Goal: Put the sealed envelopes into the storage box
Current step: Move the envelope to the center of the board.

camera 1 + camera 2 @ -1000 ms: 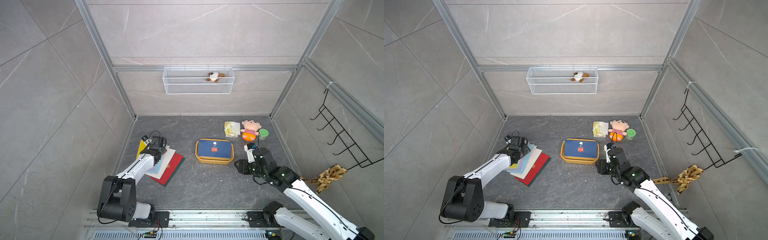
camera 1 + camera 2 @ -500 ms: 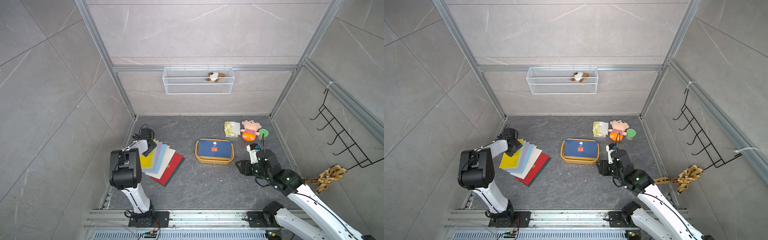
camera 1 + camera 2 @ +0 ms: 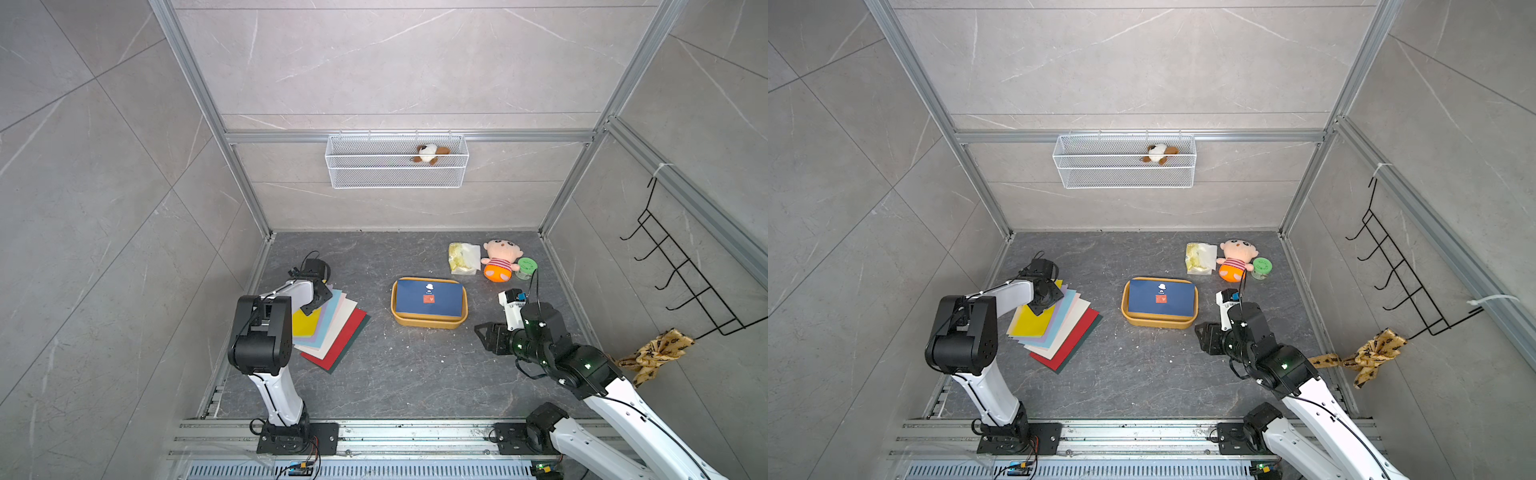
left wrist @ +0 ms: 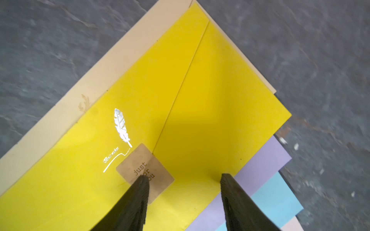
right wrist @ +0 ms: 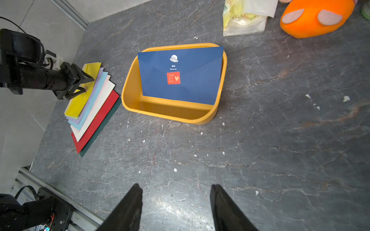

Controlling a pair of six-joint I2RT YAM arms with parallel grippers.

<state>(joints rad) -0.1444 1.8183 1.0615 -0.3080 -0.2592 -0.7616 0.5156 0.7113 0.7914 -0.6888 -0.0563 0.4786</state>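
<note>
I judge I'm at the pick of the next one: my left gripper [image 4: 184,177] hangs, jaws spread, over the flat yellow paper envelope [image 4: 180,90], sealed by a brown sticker [image 4: 136,162], atop the fanned pile of coloured envelopes [image 3: 332,328] near the shallow yellow-orange plastic storage box [image 3: 428,324]. Next I must slip one tip under its edge. A navy envelope [image 3: 428,297] leans inside the box. My right gripper [image 5: 176,187] is spread, empty.

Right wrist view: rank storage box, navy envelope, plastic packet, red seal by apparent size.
1. storage box
2. navy envelope, close behind
3. plastic packet, cropped at frame edge and farther off, so unsure
4. red seal
</note>
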